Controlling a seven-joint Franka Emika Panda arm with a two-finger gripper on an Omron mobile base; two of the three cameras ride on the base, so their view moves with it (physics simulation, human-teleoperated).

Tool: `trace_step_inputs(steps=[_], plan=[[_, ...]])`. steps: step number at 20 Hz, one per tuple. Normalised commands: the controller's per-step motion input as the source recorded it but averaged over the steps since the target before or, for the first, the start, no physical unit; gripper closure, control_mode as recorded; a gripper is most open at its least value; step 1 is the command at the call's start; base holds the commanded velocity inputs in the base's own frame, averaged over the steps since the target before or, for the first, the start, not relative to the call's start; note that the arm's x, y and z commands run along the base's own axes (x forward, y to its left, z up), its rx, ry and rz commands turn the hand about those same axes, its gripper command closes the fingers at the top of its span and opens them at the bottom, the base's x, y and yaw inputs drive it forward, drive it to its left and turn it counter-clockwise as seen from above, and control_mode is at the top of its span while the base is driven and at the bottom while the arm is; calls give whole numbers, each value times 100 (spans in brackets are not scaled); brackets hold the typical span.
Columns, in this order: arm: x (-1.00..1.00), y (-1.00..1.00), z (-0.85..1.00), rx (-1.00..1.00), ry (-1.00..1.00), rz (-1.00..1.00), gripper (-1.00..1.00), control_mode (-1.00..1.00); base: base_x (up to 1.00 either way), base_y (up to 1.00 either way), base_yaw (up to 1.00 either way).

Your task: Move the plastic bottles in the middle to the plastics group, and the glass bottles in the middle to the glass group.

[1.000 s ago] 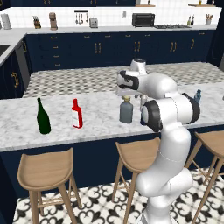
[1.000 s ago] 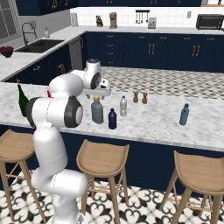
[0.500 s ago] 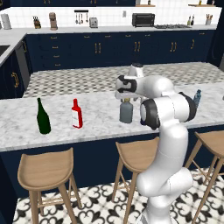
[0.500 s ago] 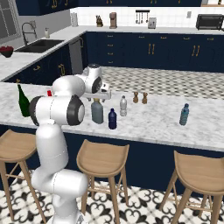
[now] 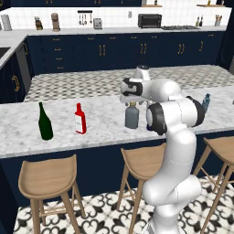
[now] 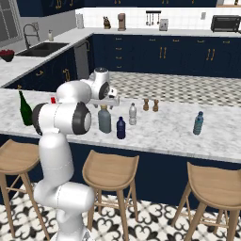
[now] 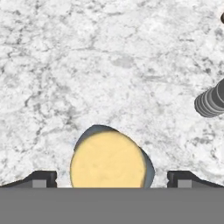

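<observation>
Gripper (image 7: 112, 178) hangs directly above the squat grey glass bottle with a tan cork cap (image 5: 132, 117), fingers spread wide on either side of the cap and touching nothing. That bottle stands upright on the white marble surface (image 6: 160, 129), near the small navy plastic bottle (image 6: 121, 128) and the slim clear bottle (image 6: 132, 114).

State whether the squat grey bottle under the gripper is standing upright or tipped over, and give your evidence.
Upright. The squat grey bottle stands base-down on the counter, neck up; the hand view looks straight down on its round tan cap.
</observation>
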Motion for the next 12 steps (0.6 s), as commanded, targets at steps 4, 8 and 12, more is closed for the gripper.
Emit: trace_step_inputs(steps=[4, 8, 12], plan=[[16, 6, 0, 0, -2, 0, -100, -100, 0, 0, 0], [9, 1, 0, 0, 0, 0, -100, -100, 0, 0, 0], [0, 0, 0, 0, 0, 0, 100, -100, 0, 0, 0]])
